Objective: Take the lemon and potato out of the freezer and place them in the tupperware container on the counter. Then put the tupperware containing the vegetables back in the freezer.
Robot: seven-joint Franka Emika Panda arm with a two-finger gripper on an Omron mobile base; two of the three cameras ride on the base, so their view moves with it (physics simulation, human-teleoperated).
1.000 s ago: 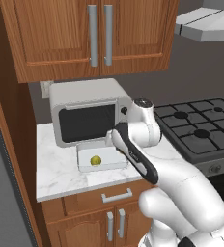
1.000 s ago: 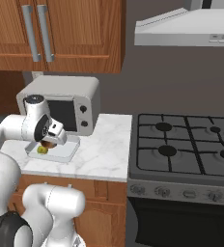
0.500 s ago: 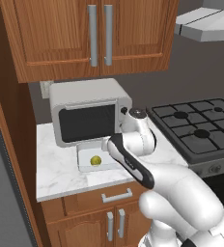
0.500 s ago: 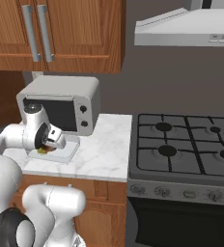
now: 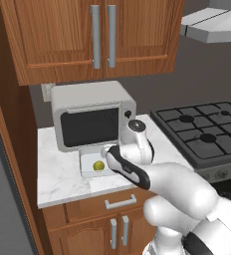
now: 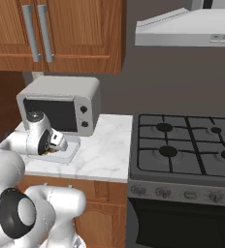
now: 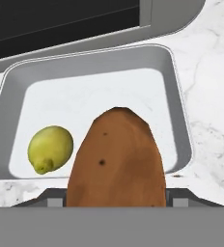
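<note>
A: Hand view first. What is the hand [image 6: 55,147] doing?

B: It is clamped on the potato [image 7: 116,161], one brown oval lump that rises between the fingers and fills the lower middle of the view. The finger tips themselves show on either side of its base.

A: And under it?

B: The tupperware container [image 7: 179,120], one shallow pale tray with rounded corners. The potato hangs over its near part. One lemon [image 7: 49,148] lies inside, on the tray floor toward the near left corner, just beside the potato as seen from the hand camera; I cannot tell whether they touch.

A: So one lemon, one potato, one tray?

B: Yes, one of each. In the left base view the lemon [image 5: 99,166] shows as a yellow-green dot in the tray [image 5: 87,160], with the arm's wrist bent down over it.

A: Where does the tray sit?

B: On the worktop [image 5: 62,174], white veined marble, right in front of the one microwave [image 5: 90,115]. The tray's far wall lies close under the microwave's dark door.

A: Further out?

B: To the right a black gas hob [image 6: 187,143] with a range hood [image 6: 187,29] above it. Over the microwave, a brown wall cabinet [image 5: 95,35] with two silver bar handles. Below the worktop, wooden cabinets, also with silver handles.
</note>
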